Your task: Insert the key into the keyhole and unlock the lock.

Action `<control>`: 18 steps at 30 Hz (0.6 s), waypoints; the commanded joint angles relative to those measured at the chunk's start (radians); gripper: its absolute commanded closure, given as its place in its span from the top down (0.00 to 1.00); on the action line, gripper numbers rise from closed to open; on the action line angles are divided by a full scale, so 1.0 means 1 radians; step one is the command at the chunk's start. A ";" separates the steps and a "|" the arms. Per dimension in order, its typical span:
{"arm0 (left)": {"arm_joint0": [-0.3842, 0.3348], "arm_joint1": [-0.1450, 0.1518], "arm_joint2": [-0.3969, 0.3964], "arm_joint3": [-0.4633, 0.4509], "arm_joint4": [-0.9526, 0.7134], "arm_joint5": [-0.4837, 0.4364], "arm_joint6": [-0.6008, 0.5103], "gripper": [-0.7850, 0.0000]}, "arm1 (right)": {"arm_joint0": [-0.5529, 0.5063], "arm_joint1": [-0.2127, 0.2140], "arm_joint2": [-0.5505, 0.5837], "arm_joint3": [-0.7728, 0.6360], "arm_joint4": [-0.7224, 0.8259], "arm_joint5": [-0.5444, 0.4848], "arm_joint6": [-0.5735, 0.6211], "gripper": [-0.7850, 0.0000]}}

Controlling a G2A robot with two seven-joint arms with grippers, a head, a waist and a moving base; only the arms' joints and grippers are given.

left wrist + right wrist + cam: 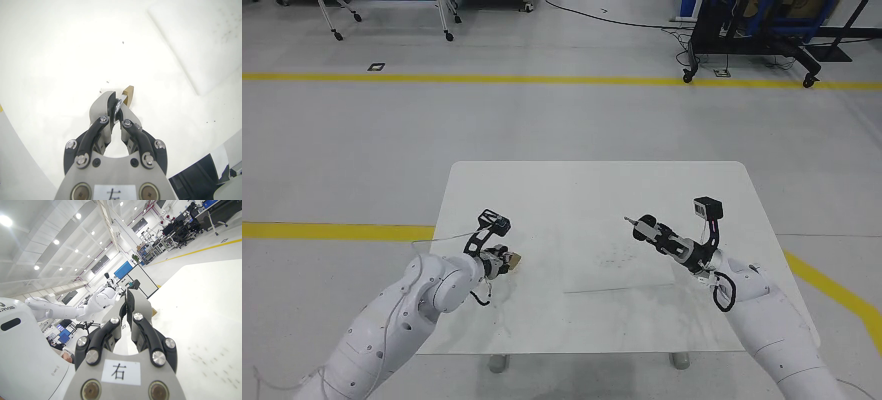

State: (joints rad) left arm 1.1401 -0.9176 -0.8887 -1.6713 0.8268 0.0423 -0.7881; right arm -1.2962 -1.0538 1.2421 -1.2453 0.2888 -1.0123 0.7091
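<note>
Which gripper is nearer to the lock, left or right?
Left. The left gripper is shut on the lock. The right gripper holds the key far off to the lock's right, not touching it.

Glossy white arms (392,325), grey left pincer (119,102), black link bars (85,138), ribbed black pads (111,101), silver screws (81,159)

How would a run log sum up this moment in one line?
left gripper: shut on lock | right gripper: shut on key | key apart from lock | not inserted
</note>
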 commanded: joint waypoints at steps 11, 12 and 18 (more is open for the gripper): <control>0.027 0.000 -0.026 -0.019 0.004 -0.008 0.123 0.00 | 0.000 0.000 0.000 0.000 0.000 0.000 0.000 0.00; 0.034 -0.002 -0.027 -0.022 -0.017 -0.020 0.140 0.00 | 0.000 0.000 0.000 0.000 0.000 0.000 0.000 0.00; -0.024 -0.031 -0.055 0.096 -0.488 -0.263 0.131 0.00 | 0.000 0.000 0.000 0.000 0.000 0.000 0.000 0.00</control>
State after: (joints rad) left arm 1.1436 -0.9410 -0.9372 -1.6363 0.5085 -0.1592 -0.6430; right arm -1.2962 -1.0539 1.2421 -1.2453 0.2888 -1.0123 0.7091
